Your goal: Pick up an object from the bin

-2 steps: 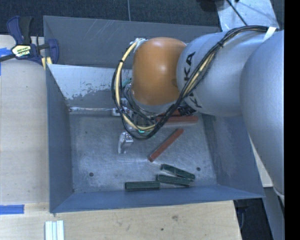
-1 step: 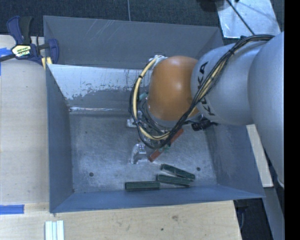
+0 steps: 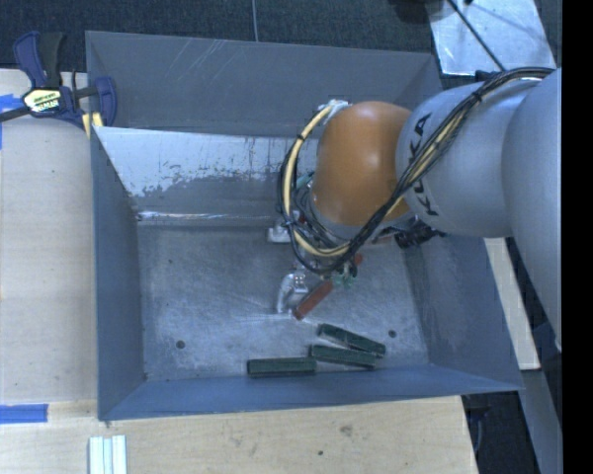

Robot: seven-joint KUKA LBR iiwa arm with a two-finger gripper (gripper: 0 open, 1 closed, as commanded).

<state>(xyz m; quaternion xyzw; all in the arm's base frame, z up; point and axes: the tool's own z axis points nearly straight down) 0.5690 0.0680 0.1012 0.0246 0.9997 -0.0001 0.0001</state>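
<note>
Gripper [image 3: 296, 299] is low over the bin [image 3: 117, 294] floor, roughly mid-bin, a bit right of centre. Opening: can't tell from this angle, wrist hw blocks most of it.

Small red-brown piece [image 3: 313, 299] sits right at the gripper tip, on its right side. It's short, flat-ish, tilted, with the lower end pointing near-left. Looks touching the tip, but can't confirm it's clamped vs just lying beside.

3 dark green flat bars lie by the near wall, all long, thin and approx same size:
- bar A [image 3: 282, 366]: leftmost, lying left-right, almost against the near wall, apart from the gripper.
- bar B [image 3: 344, 356]: just right of A, ends nearly meeting, slight tilt.
- bar C [image 3: 353, 340]: just far of B, angled; closest to the gripper, near-right of the tip, not touching it.

Orange cover [image 3: 361, 166] and yellow/black cables [image 3: 298, 171] are above the wrist, over the bin's far-right part. Rest of the floor is bare scuffed metal.
</note>
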